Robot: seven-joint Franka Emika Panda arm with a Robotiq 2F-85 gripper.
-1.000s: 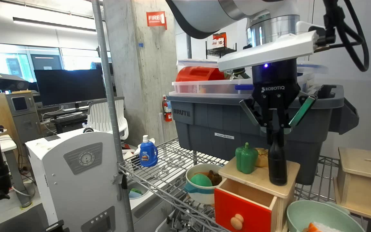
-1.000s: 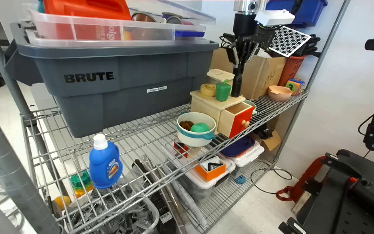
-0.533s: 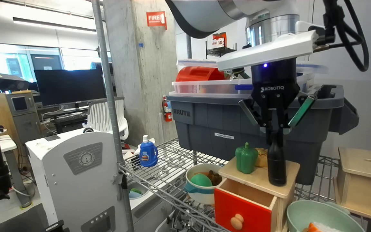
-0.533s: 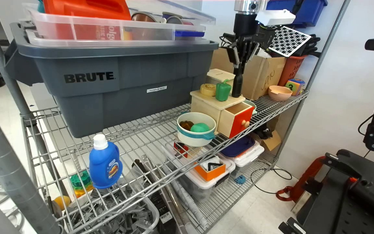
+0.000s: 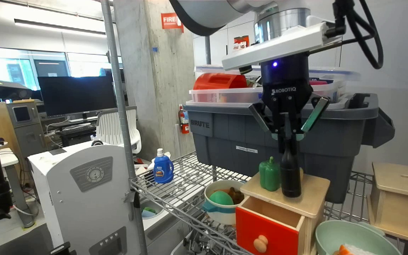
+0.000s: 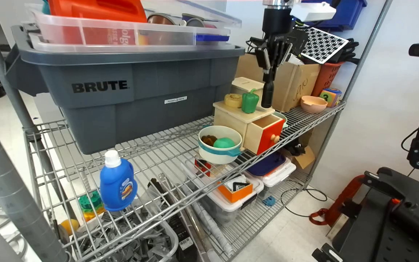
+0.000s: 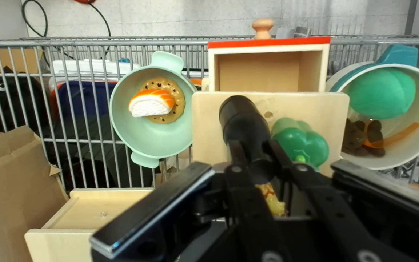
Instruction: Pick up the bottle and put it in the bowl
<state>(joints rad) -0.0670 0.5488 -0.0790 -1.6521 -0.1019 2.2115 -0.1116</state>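
Note:
The black bottle [image 5: 291, 180] is upright in my gripper [image 5: 289, 147], over the wooden box with the red drawer. It also shows in an exterior view [image 6: 267, 95] and in the wrist view [image 7: 244, 118]. The fingers [image 7: 255, 145] are closed round its neck. Its base is at or just above the box top; a gap is hard to judge. The pale mint-green bowl [image 5: 349, 232] sits beside the box and holds orange-white and brown toy food. In the wrist view the bowl [image 7: 158, 138] is left of the bottle; in an exterior view it [image 6: 280, 116] is mostly hidden behind the drawer.
A green pepper [image 5: 270, 175] stands beside the bottle on the wooden box [image 5: 315, 184]; its red drawer [image 5: 269, 230] is open. A cream pot [image 6: 218, 156] with toy food stands on the box's other side. A large grey bin [image 5: 239, 138] is behind. A second wooden box [image 5: 402, 191] stands nearby.
My gripper and the bottle have moved left and up in an exterior view, and slightly right and up in an exterior view. The bottle stays gripped. The bowl, pepper and drawer have not moved.

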